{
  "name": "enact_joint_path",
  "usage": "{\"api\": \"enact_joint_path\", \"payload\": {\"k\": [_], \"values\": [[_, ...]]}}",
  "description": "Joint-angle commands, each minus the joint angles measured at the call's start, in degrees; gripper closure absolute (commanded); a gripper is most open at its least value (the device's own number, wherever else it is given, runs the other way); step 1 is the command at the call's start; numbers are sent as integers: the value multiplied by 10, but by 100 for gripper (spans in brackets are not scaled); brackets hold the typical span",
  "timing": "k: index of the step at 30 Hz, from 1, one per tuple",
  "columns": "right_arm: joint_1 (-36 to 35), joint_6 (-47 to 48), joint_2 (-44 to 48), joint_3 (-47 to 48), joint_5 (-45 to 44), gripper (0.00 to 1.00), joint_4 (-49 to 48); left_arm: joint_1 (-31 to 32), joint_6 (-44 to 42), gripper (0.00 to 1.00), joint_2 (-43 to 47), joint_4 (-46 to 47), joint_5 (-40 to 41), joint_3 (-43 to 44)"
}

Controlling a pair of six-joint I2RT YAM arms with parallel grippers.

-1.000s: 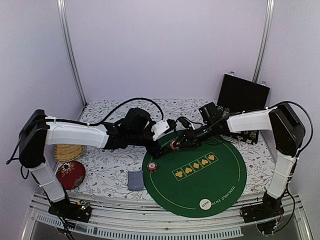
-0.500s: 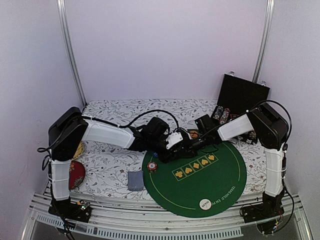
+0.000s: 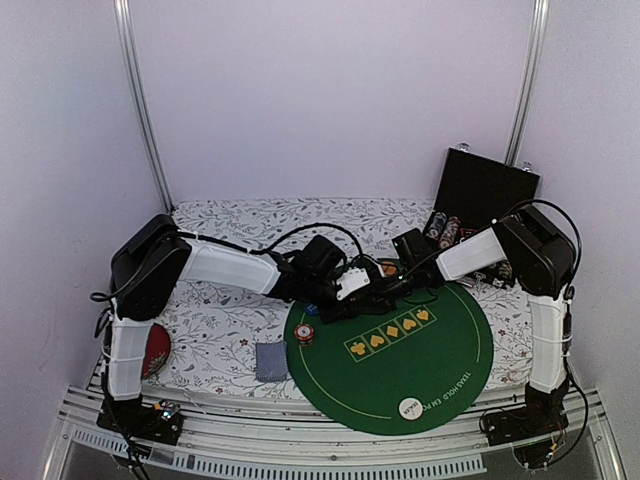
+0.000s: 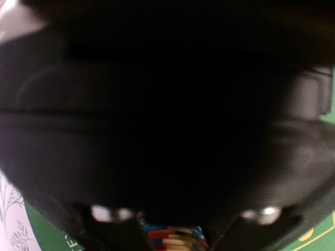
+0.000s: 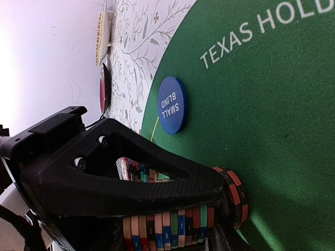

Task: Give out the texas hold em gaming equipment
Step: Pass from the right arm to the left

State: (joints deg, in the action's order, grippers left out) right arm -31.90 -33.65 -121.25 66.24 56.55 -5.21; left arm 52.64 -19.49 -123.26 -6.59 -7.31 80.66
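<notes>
Fingers of my left gripper [image 3: 366,294] clamp the chip stack [image 5: 167,222] between them; right gripper [image 3: 387,284] pinches the same stack just beside; I'd free one grip slowly, keeping chips aligned.

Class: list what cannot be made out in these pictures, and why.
Left wrist view: dark blur; only a sliver of multicoloured striped poker chips shows.
Right wrist view: the black finger and bottom edge cut off the chip stack.
Top view: white round button's lettering too small.

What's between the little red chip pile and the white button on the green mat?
Nothing: bare green mat between chip pile and white button, in the top view.
</notes>
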Motion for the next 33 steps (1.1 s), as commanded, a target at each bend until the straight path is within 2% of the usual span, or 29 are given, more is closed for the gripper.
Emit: {"api": "enact_joint_path", "payload": {"k": [1, 5, 8, 16, 19, 24, 27, 33], "values": [[8, 15, -4, 6, 1, 85, -12, -1, 4, 77, -15, -29, -45, 3], [18, 16, -2, 4, 0, 69, -2, -3, -1, 100, -13, -32, -44, -4], [26, 17, 9, -8, -2, 58, -1, -4, -3, 100, -18, -47, -39, -1], [60, 31, 45, -47, 5, 49, 10, -14, -6, 100, -30, -83, -31, 8], [72, 44, 47, -50, 7, 41, 25, -18, -3, 100, -30, -85, -34, 7], [82, 55, 59, -50, 6, 40, 42, -16, 1, 100, -34, -81, -36, 19], [94, 72, 87, -47, -7, 40, 74, -9, -5, 100, -46, -124, -23, 54], [140, 131, 154, -52, -91, 38, 165, 0, -4, 100, -61, -186, 16, 78]]}}
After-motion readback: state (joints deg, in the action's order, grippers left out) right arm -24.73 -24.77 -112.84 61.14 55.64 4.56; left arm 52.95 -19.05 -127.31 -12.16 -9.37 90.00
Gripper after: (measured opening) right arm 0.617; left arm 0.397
